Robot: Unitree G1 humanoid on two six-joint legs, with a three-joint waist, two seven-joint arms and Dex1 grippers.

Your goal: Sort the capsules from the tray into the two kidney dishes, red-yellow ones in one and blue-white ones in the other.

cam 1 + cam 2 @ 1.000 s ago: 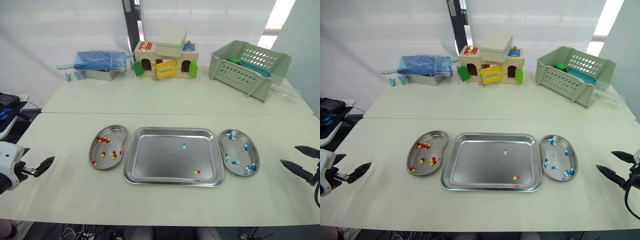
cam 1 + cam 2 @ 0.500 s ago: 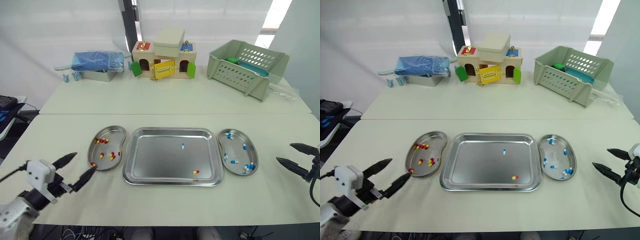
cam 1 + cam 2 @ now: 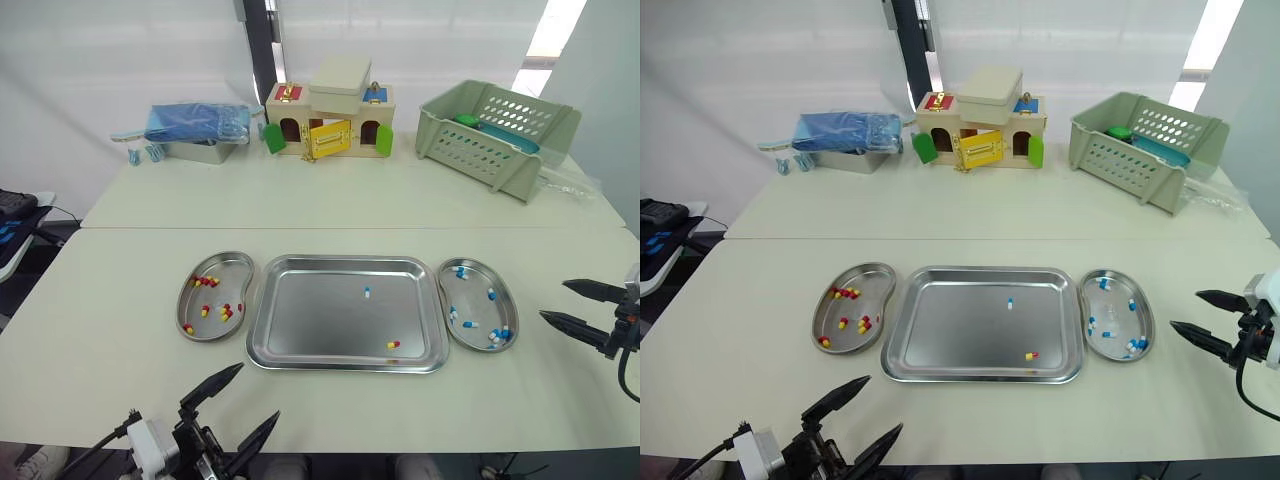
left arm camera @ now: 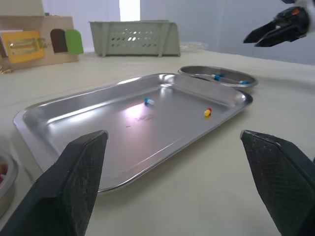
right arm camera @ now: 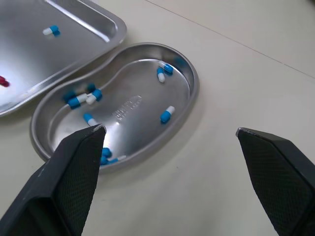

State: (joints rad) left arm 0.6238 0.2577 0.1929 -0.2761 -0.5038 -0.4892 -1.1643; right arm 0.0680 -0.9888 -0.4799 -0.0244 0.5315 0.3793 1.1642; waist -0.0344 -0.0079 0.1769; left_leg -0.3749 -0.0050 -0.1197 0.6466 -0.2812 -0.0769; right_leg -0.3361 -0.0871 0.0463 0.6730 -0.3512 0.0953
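With the left gripper [image 3: 259,391] and right gripper [image 3: 552,299] both held apart, the small red-yellow capsule [image 3: 393,344], lying toward five o'clock in the rectangular steel tray [image 3: 310,322], is found at two o'clock from the left gripper.

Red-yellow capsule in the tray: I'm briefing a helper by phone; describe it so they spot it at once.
On the cream table, find the rectangular steel tray. Two capsules lie in it: the red-yellow capsule sits near its front edge, toward the robot's right; the blue-white capsule lies farther back.
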